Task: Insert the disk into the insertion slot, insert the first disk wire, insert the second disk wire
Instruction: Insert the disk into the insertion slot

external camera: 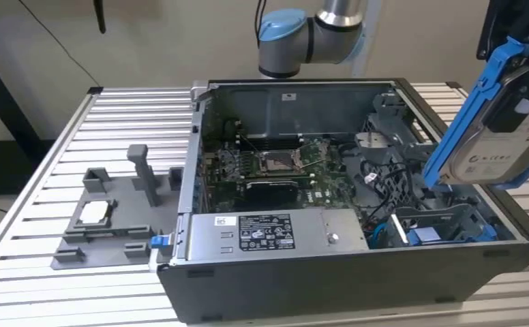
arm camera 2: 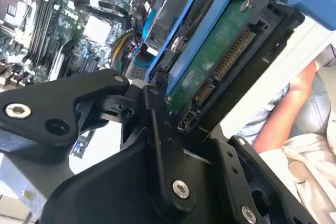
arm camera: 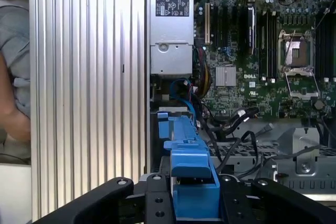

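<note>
Gripper (arm camera: 193, 190) clamped on the disk (external camera: 506, 129), held tilted above the case (external camera: 337, 286), one o'clock from the insertion slot (external camera: 451, 218).

The arm (external camera: 312, 42) has silver-grey tubes and light blue joint caps (external camera: 278, 27); its gripper (arm camera 2: 191, 124) is a matte black linkage with silver screws (arm camera 2: 180, 189).

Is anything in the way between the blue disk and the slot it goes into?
Nothing visible blocks it. The pincer holds the disk up in the air above the case, and the insertion slot below it looks open. Black cables lie beside the slot, not across it.
</note>
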Motion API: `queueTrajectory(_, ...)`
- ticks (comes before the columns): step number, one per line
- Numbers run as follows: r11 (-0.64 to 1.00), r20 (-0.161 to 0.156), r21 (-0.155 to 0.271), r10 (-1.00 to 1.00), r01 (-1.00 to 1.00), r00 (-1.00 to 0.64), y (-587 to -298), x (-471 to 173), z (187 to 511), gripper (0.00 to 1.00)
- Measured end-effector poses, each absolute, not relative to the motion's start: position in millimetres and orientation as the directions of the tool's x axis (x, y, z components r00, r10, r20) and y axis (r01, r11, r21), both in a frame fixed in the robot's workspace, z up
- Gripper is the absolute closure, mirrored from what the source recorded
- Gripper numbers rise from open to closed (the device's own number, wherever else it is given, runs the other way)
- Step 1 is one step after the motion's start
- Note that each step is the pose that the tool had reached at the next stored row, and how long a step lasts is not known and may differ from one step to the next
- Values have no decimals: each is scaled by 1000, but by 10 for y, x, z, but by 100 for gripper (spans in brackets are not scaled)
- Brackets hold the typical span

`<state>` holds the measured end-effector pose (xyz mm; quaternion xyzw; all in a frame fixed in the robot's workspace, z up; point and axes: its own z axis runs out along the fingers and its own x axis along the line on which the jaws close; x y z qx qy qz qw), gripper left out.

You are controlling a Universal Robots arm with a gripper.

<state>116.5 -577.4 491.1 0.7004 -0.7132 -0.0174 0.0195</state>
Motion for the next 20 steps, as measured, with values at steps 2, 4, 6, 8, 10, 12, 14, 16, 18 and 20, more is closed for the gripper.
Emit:
queueTrajectory(2,18,3,52,-1000,-998,-18,-5774,1165,4877,67)
queueTrajectory(4,18,3,52,-1000,-998,-18,-5772,1165,4841,67)
queueTrajectory(6,18,3,52,-1000,-998,-18,-5770,1165,4804,67)
queueTrajectory(8,18,3,52,-1000,-998,-18,-5769,1165,4770,67)
queueTrajectory(10,18,3,52,-1000,-998,-18,-5768,1165,4734,67)
queueTrajectory(12,16,3,52,-1000,-999,-16,-5766,1165,4700,67)
queueTrajectory(14,8,3,52,-1000,-999,-8,-5766,1165,4676,67)
queueTrajectory(16,2,3,52,-1000,-999,-2,-5765,1163,4658,67)
queueTrajectory(18,-4,3,52,-1000,-999,4,-5764,1163,4639,67)
queueTrajectory(20,-10,3,52,-1000,-999,10,-5763,1165,4618,67)
